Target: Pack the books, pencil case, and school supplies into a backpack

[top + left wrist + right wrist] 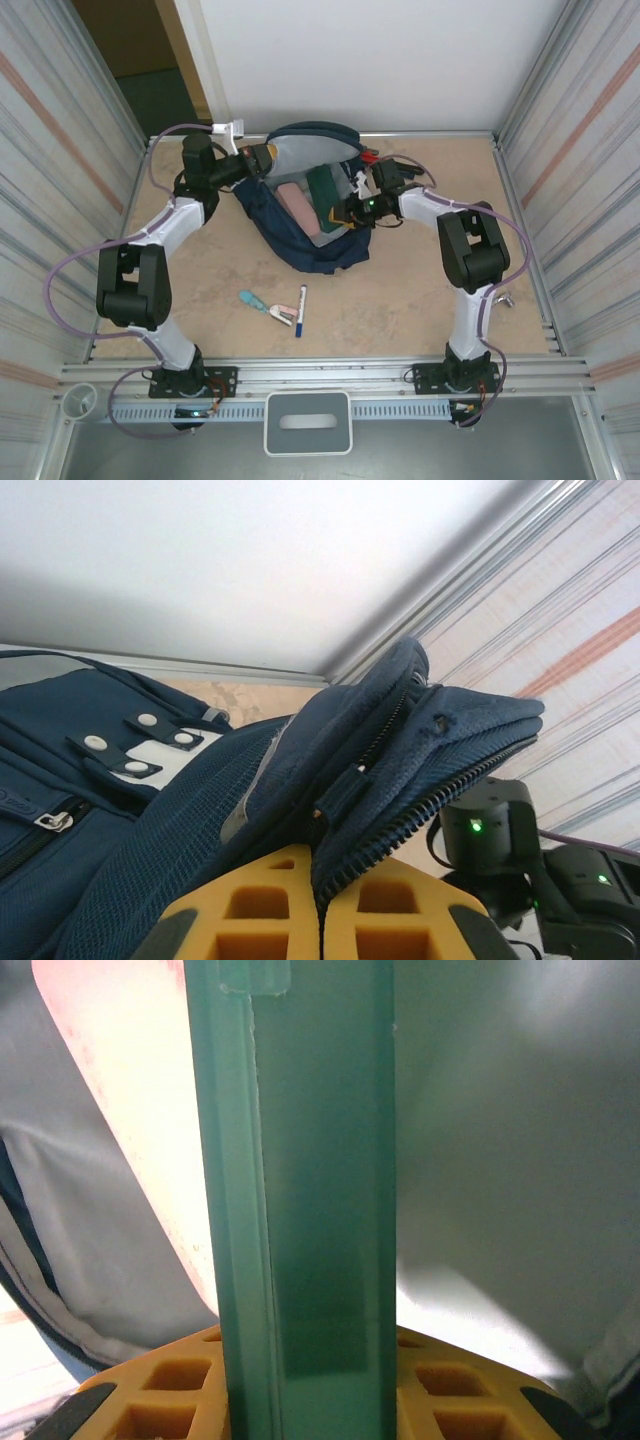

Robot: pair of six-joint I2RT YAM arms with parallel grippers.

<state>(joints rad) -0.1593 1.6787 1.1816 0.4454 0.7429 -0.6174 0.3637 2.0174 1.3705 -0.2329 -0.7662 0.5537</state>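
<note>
Spread open at the far middle of the table (400,300): backpack (300,250), zipper rim pinched in the closed left gripper (320,915). Clamped on edge in the right gripper (310,1390), inside the bag's mouth: dark green book (320,1160). Tucked just beside it: pink pencil case (297,207). Left near the front edge, well apart from both claws: marker pen (301,310), teal-and-pink item (265,305) alongside.
</note>
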